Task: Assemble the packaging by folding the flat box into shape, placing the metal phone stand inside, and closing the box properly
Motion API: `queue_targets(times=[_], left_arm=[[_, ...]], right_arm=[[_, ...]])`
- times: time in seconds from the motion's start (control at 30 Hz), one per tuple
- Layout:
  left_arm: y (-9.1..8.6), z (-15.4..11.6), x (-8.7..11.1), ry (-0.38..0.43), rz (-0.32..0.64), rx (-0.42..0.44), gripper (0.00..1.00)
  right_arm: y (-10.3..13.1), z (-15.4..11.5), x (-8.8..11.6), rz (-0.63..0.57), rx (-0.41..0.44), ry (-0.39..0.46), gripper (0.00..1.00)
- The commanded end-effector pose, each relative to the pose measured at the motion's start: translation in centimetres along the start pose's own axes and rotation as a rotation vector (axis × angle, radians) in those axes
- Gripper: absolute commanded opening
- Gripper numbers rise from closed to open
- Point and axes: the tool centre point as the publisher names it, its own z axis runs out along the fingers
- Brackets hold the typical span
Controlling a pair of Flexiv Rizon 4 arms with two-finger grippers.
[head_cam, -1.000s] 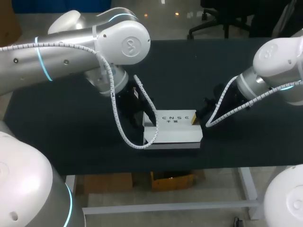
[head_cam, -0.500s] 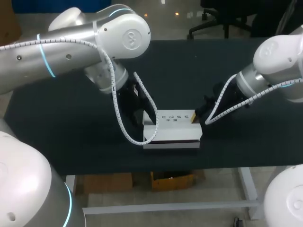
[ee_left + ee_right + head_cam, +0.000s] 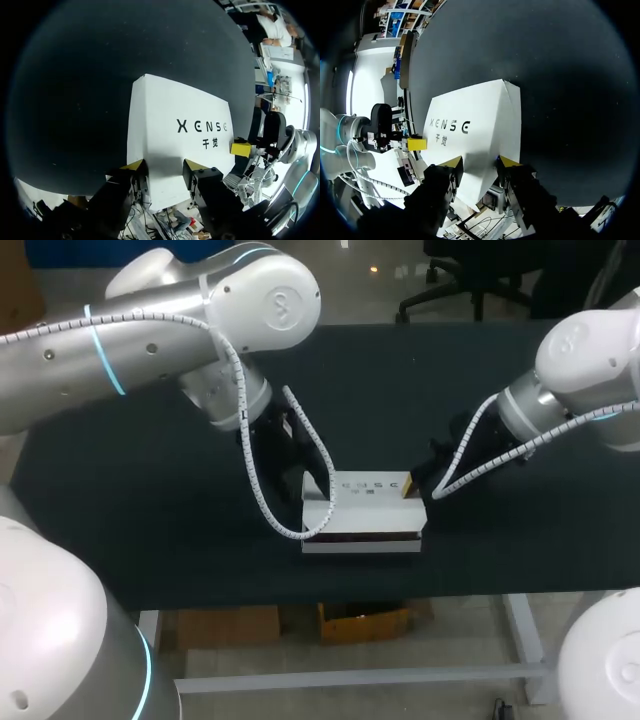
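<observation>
Left gripper [image 3: 164,167] is sitting at the left end of the white box [image 3: 365,510], its fingers standing partly spread with their yellow tips lying on the top edge of that end, clamping it. Right gripper [image 3: 480,162] is sitting likewise at the box's right end, fingers partly spread, tips lying on the edge there, holding it. Between the two grippers the box is held up over the black table [image 3: 150,520], its printed top facing up and a dark strip showing along its front side, with the table's front edge running near that side
</observation>
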Motion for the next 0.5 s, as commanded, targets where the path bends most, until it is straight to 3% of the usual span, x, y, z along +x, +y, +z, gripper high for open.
queue_targets(times=[0.03, 0.5], left_arm=[[-0.34, 0.13, 0.68, -0.004, 0.000, -0.011, 0.49], [-0.41, -0.28, 0.86, -0.005, -0.014, -0.017, 0.49]], right_arm=[[0.18, 0.09, 0.45, 0.003, 0.010, 0.003, 0.42], [0.49, -0.35, 0.73, 0.015, 0.010, 0.001, 0.41]])
